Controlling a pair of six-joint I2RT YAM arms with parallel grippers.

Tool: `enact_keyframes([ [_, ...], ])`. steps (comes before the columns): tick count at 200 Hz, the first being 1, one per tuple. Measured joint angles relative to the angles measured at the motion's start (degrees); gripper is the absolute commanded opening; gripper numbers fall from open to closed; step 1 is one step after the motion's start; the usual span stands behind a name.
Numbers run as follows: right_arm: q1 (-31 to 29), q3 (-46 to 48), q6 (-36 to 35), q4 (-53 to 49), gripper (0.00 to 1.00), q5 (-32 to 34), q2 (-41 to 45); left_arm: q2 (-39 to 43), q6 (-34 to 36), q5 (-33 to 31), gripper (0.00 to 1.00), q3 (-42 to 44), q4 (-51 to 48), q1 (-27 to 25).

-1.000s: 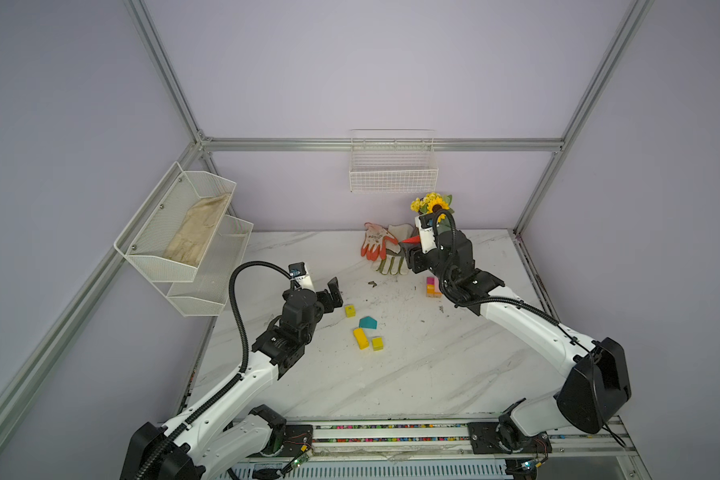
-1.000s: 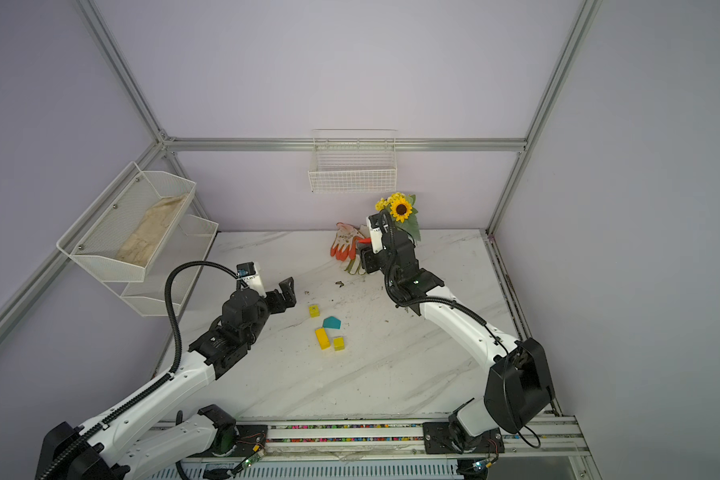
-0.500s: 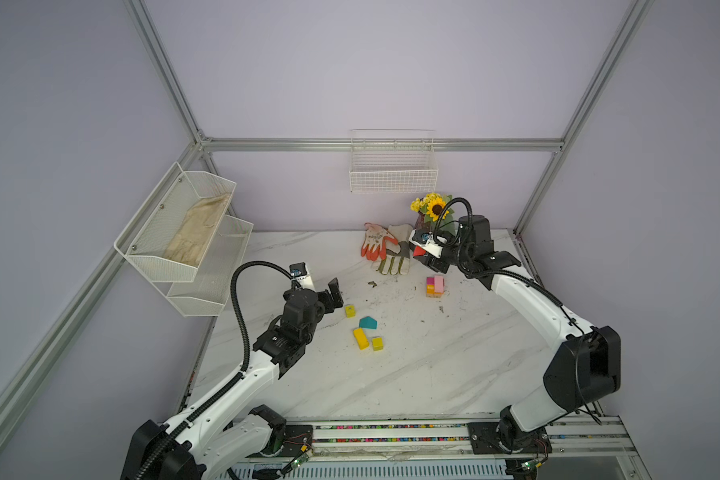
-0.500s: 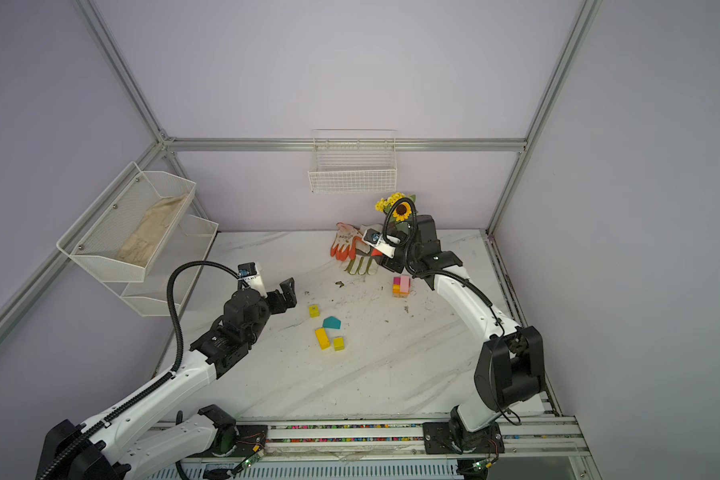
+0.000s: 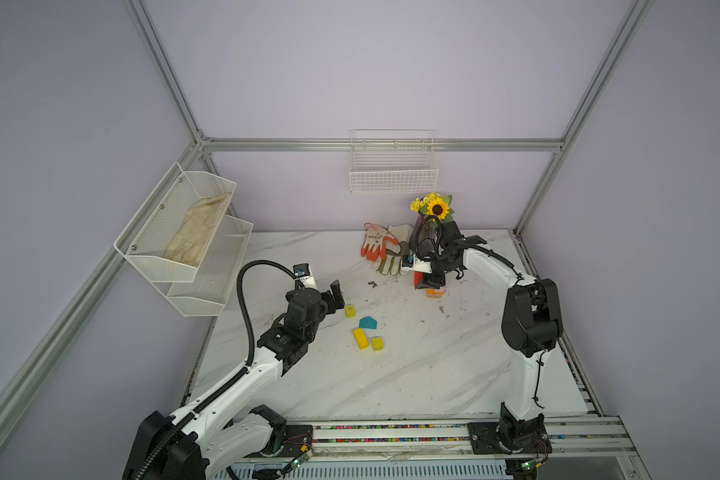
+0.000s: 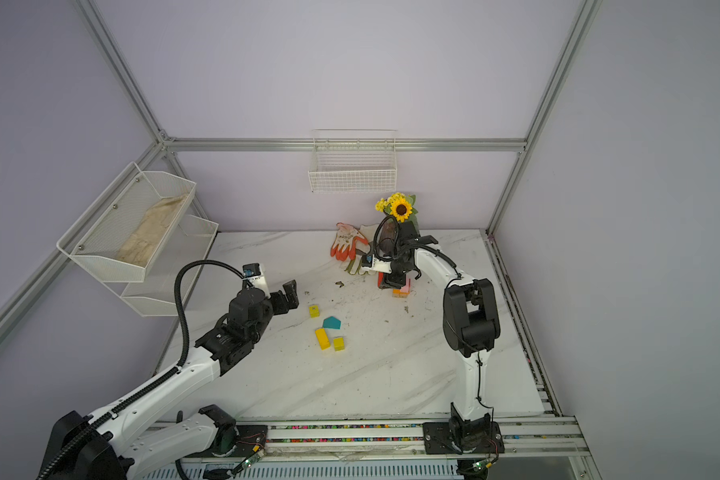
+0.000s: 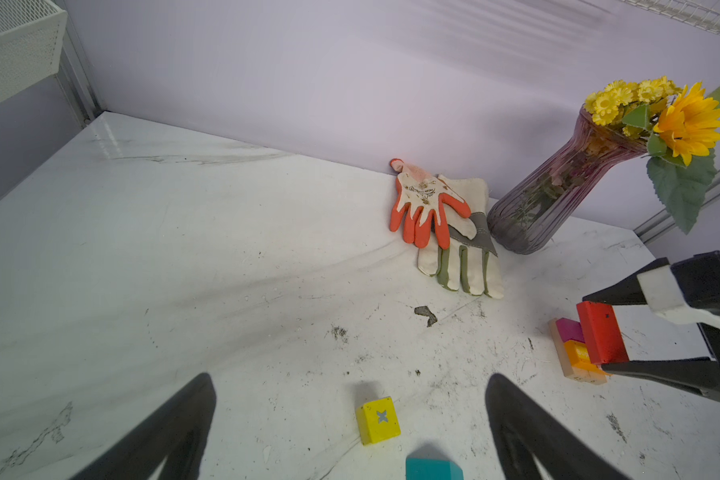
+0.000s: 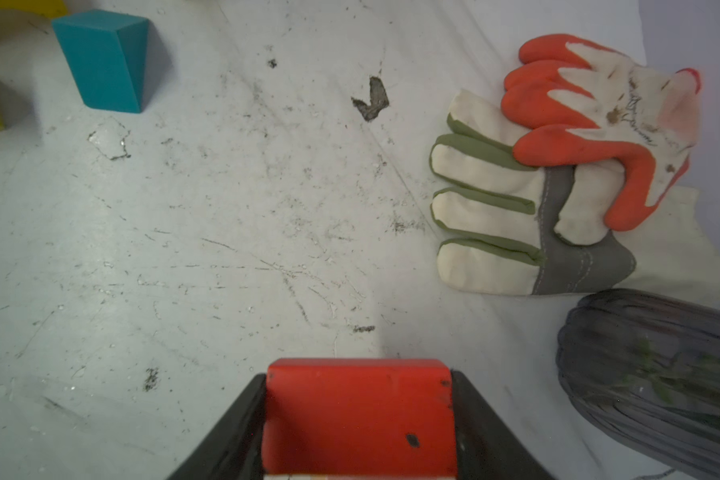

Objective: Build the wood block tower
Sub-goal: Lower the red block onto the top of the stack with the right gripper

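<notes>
red blk [image 8: 358, 415] in R gripper [image 7: 599, 332], seemingly over tower [image 7: 572, 345]

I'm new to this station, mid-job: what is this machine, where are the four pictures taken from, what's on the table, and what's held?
Two white robot arms stand at a marble table, each ending in a two-finger gripper. The two wide pictures come from two overhead cameras; the two close ones come from cameras on the wrists. The left gripper is open and empty, near a yellow cube. The right gripper holds a red block beside the started tower of pink, orange and tan blocks. A teal pentagon, a yellow bar and a second yellow cube lie loose. Gloves and a flower vase sit at the back.
</notes>
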State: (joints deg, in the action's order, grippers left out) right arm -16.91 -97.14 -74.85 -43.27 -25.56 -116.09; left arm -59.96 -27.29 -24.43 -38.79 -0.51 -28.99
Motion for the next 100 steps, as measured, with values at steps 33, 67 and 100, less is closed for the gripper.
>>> enact_keyframes([
  [33,0.48,-2.03,-1.81,-2.84,0.0,2.12,0.0,0.09,0.0,0.13,1.0,0.0,0.02,0.0],
  [67,0.81,-4.02,-2.38,-3.96,0.0,4.37,-1.2,0.09,0.02,0.11,1.0,0.0,0.0,0.0],
  [100,0.9,-6.14,-2.1,-4.2,0.0,6.32,-4.81,0.09,0.04,0.09,1.0,0.0,0.0,0.0],
])
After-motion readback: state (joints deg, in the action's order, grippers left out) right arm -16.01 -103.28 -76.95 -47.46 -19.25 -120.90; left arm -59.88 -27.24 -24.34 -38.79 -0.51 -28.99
